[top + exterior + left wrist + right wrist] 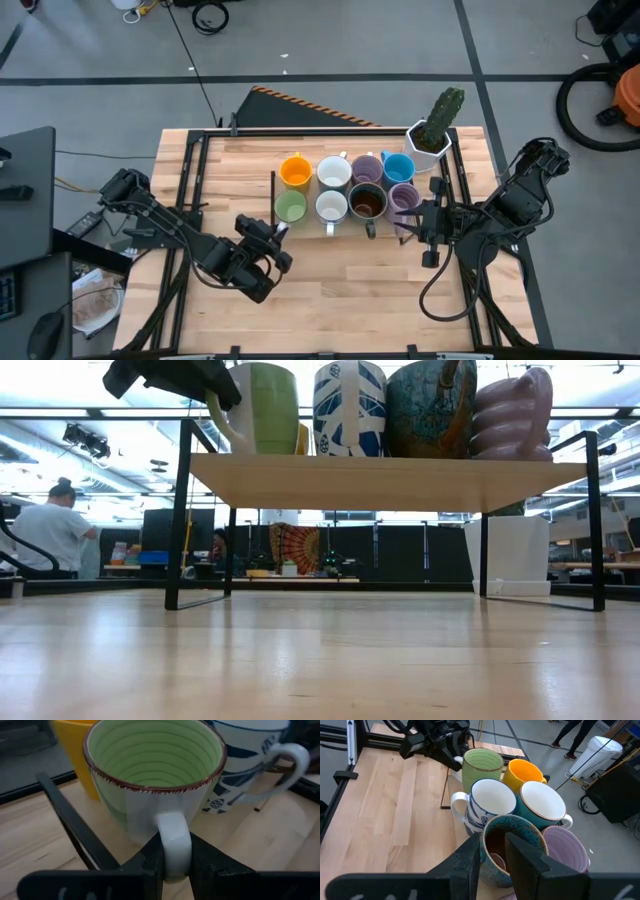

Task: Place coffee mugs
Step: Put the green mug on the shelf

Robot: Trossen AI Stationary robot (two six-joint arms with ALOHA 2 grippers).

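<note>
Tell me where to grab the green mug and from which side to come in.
Grip the green mug by its white handle. The handle points away from the mug cluster toward open table, while the orange mug and a white mug crowd its other sides. Come in from that handle side, as the left gripper does, its fingers shut on the handle.

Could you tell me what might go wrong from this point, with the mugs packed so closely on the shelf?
The left gripper pinches only the green mug by its handle, so the mug could tilt or slip.

That mug sits against the orange mug and the white patterned mug; any sideways pull may nudge them.
</note>
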